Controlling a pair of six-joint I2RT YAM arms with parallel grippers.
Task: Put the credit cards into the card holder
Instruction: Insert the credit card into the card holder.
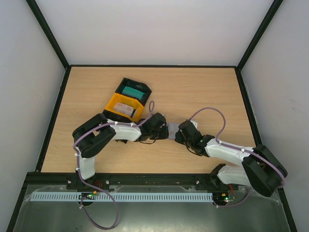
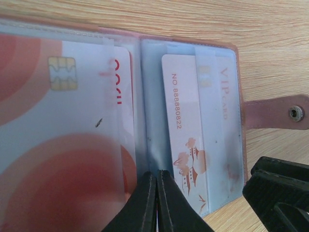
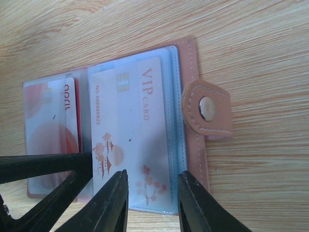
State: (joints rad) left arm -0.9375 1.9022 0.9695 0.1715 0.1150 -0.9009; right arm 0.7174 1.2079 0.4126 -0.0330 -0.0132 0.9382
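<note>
Seating the pale VIP card [image 3: 140, 140] fully looks like the step in hand, and it should go best if both sides share the work. On the left, the left gripper [image 2: 155, 175] has its jaws clenched together at the near edge of the open card holder [image 3: 192, 63], right at the fold between its clear sleeves. Whether a thin leaf is pinched there I cannot tell. It should press that edge flat so the holder does not slide on the worktop [image 1: 207, 92]. The red-and-white card [image 2: 58, 159] lies inside the left sleeve, and the VIP card lies in the right one. The right gripper [image 3: 154, 176] has its jaws released, standing apart at that card's near right corner, one finger over the card and the other just past its right edge. A slow, level push along the sleeve should avoid buckling it.

From above, the left arm [image 1: 120, 131] reaches rightward with its elbow bent, and the right arm [image 1: 227, 151] reaches leftward and low. Their wrists meet over the holder near the worktop's middle. A yellow tray [image 1: 118, 104] and a black tray [image 1: 133, 87] lie beyond the left arm.
</note>
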